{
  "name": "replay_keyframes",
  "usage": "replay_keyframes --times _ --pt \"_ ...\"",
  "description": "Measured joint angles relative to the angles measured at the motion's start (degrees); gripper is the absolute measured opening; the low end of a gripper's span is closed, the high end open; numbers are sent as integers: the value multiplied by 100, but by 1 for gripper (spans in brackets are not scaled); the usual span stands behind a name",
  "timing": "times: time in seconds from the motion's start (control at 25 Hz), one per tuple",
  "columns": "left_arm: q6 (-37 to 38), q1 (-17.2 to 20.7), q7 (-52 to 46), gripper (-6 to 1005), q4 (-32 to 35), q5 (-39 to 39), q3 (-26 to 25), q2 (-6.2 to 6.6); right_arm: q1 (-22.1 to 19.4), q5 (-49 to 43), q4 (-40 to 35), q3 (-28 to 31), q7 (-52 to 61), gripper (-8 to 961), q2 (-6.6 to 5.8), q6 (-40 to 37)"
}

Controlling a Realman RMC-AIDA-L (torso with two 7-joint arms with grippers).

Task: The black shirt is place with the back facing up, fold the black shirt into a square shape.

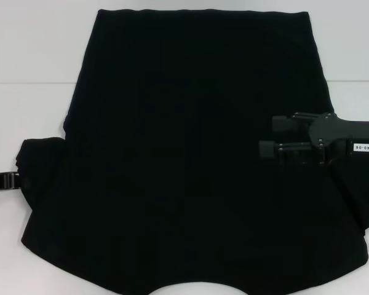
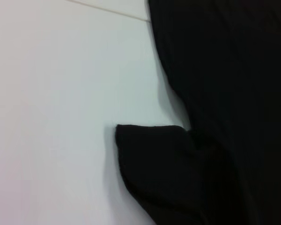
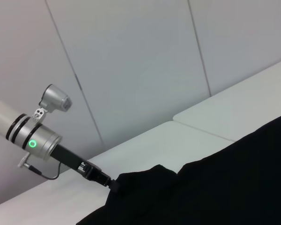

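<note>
The black shirt [image 1: 190, 153] lies spread flat on the white table [image 1: 31, 49], plain side up, its curved neckline at the near edge. The left sleeve [image 1: 40, 169] sticks out to the left; it also shows in the left wrist view [image 2: 159, 164] and the right wrist view [image 3: 140, 187]. My left gripper [image 1: 6, 180] is low at the outer edge of that sleeve and touches it; the left arm [image 3: 42, 140] reaches in from the side. My right gripper [image 1: 272, 136] hovers over the shirt's right part, open, with nothing between its fingers.
White table surface surrounds the shirt at the far left and far right corners, with a seam line [image 1: 31, 83] running across it. White wall panels [image 3: 131, 61] rise behind the table.
</note>
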Motion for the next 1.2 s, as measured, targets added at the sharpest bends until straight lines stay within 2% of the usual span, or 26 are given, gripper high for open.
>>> replay_keyframes --times 1.2 --pt "-984 -47 -18 74 106 38 -181 60 18 0 4 171 5 925 34 -14"
